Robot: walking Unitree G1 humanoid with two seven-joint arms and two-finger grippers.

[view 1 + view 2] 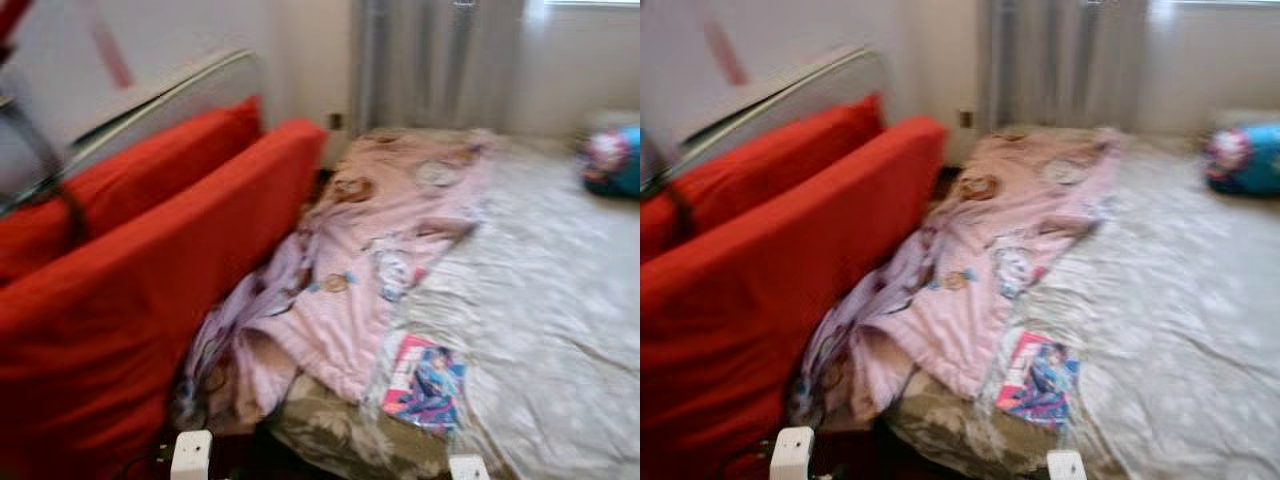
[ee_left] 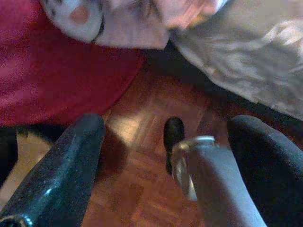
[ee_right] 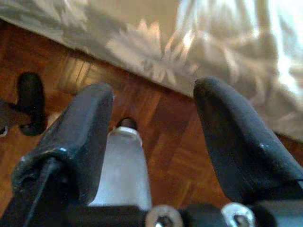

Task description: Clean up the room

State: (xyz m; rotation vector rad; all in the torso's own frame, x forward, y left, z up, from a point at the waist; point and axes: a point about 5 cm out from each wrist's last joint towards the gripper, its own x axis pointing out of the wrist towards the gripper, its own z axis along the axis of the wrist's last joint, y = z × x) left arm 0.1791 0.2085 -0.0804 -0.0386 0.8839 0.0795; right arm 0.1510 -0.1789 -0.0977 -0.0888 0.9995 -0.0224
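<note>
Left eye view: pink blanket (image 1: pixel 370 270) bunched mid-frame on bed (image 1: pixel 560 330), magazine (image 1: pixel 425 382) lower centre | our left gripper (image 2: pixel 165 156) and right gripper (image 3: pixel 154 137) hang spread wide, empty, above wooden floor (image 2: pixel 137 156) | risk: blurred view, we may misjudge reach

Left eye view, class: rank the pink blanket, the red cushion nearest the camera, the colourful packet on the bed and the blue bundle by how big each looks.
1. Red cushion, largest, though nearness to the camera inflates it.
2. Pink blanket.
3. Colourful packet and blue bundle look about alike; the bundle lies farther off and is cut by the frame edge, so unranked.
</note>
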